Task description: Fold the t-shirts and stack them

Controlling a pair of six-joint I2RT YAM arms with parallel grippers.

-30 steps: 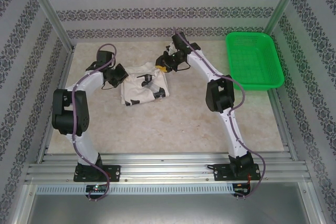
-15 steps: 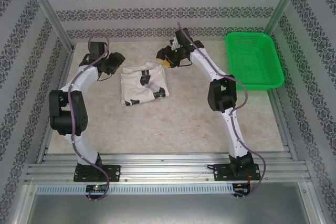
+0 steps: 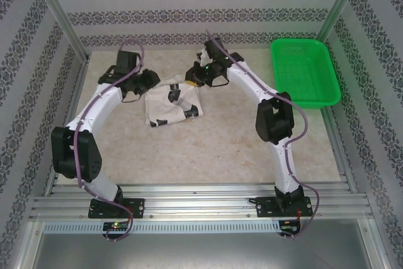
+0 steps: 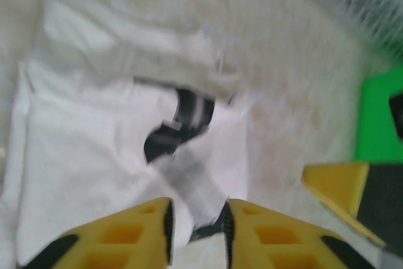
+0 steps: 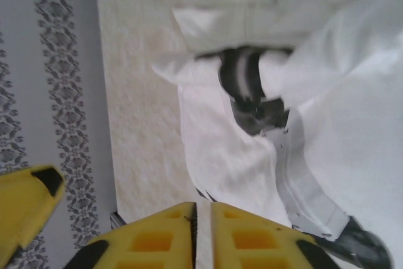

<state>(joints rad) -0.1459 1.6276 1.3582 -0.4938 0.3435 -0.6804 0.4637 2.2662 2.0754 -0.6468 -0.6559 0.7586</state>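
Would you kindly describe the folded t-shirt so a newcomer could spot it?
On the beige table, look at the far middle, left of the green basket. The t-shirt is the white folded bundle with black printed marks, unlike the rigid mesh basket.

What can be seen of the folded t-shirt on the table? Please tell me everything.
The t-shirt is soft white cloth with small black printed figures, folded into a rough, wrinkled rectangle. It lies flat on the beige table, towards the far side. The left hand is at its far left corner, the right hand at its far right corner; whether either grips the cloth is unclear.
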